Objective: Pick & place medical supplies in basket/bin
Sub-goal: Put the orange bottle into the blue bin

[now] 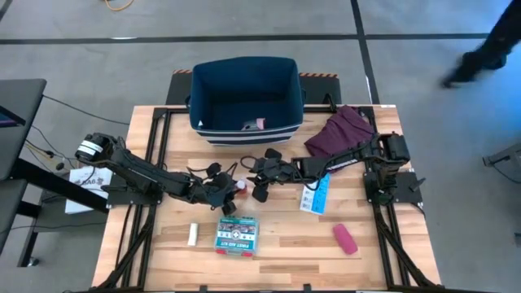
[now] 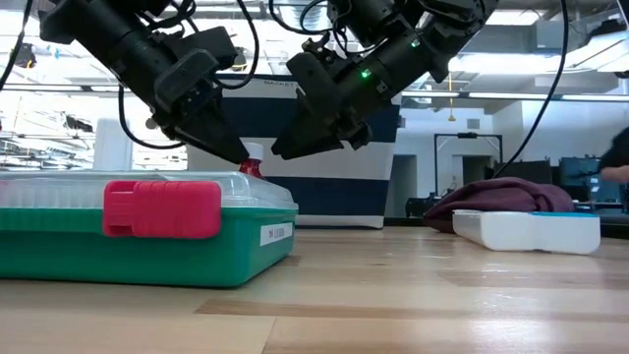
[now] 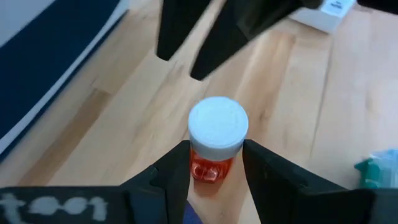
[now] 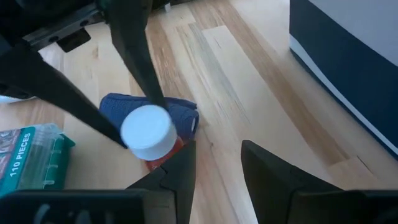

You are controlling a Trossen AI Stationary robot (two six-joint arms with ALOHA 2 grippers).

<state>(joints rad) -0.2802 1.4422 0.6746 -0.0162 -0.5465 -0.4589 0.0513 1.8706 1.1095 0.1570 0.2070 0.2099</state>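
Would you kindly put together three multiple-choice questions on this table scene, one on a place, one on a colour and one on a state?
1. Where does the pink oblong lie?
A. inside the bin
B. on the table near the front right
C. on the maroon cloth

2. What colour is the cap of the small bottle between the left gripper's fingers?
A. white
B. green
C. black

3. How does the right gripper stand?
A. shut on the first-aid box
B. shut on the pill strip
C. open, holding nothing

Answers:
1 B: the high view shows it on bare wood, clear of the bin and the cloth.
2 A: the left wrist view shows a white cap over a red body.
3 C: the right wrist view shows bare wood between its parted fingers.
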